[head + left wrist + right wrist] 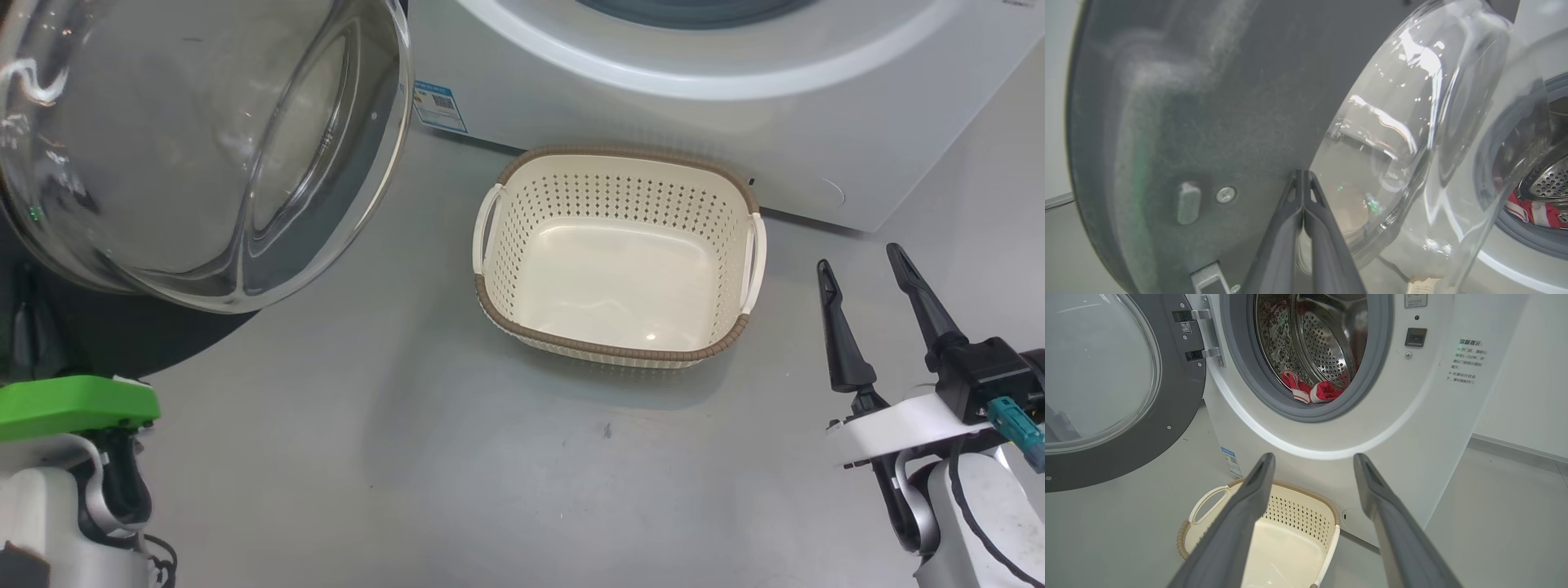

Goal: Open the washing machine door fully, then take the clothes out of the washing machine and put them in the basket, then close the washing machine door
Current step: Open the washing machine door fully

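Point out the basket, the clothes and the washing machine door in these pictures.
basket (620,196): head view, on its perforated far wall.
clothes (1327,392): right wrist view, on the red fold of fabric.
washing machine door (1175,412): right wrist view, on its dark inner rim.

Left gripper (1303,175) closed tight, right gripper (859,261) spread wide.
The left's two dark fingers press together along their length, pointing up its wrist view. The right's fingers stand well apart, rising from a white wrist (898,425) at the head view's lower right.
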`<state>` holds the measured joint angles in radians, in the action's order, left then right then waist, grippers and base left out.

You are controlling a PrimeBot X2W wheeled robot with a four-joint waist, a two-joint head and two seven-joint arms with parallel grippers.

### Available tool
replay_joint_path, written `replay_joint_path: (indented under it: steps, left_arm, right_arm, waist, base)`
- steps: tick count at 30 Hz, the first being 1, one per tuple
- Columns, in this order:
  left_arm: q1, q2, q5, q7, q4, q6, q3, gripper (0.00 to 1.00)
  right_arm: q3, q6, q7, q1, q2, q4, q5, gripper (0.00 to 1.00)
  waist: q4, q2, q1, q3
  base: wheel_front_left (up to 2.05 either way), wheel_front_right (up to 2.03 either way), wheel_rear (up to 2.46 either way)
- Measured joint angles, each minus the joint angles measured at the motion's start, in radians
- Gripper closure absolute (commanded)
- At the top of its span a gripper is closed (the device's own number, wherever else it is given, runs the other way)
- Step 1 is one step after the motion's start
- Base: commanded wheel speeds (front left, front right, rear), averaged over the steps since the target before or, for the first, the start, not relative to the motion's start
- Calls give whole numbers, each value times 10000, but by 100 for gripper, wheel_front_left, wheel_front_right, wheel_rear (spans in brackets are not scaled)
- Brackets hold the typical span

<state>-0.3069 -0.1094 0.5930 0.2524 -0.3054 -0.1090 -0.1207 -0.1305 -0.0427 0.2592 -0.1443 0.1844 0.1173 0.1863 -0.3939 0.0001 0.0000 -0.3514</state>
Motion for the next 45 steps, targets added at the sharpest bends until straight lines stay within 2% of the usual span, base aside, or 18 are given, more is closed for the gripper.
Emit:
replay_joint_path:
  steps: [9, 21, 39, 45]
  left_arm:
    - [-449, 2, 15, 0, -196, -2, -784, 100]
    - [-420, 242, -711, 40, -48, 2, -903, 100]
    - [1871, 709, -1858, 42, 1076, 190, -328, 100]
    - [2722, 713, -2134, 40, 1269, 366, 330, 100]
  right_arm:
    - [52, -2, 0, -127, 69, 10, 0, 0]
    - [-90, -19, 0, -257, -17, 161, 2, 0]
    - [-468, -199, 2, -147, -637, 1133, 157, 0]
    - [-602, -268, 2, 61, -790, 1329, 180, 0]
  waist:
    - [-27, 0, 0, -286]
    - [5, 0, 0, -233]
    - [306, 0, 0, 887]
    - [500, 0, 0, 1421]
  base:
    - [0, 0, 0]
    - [0, 0, 0]
    - [0, 0, 0]
    - [0, 0, 0]
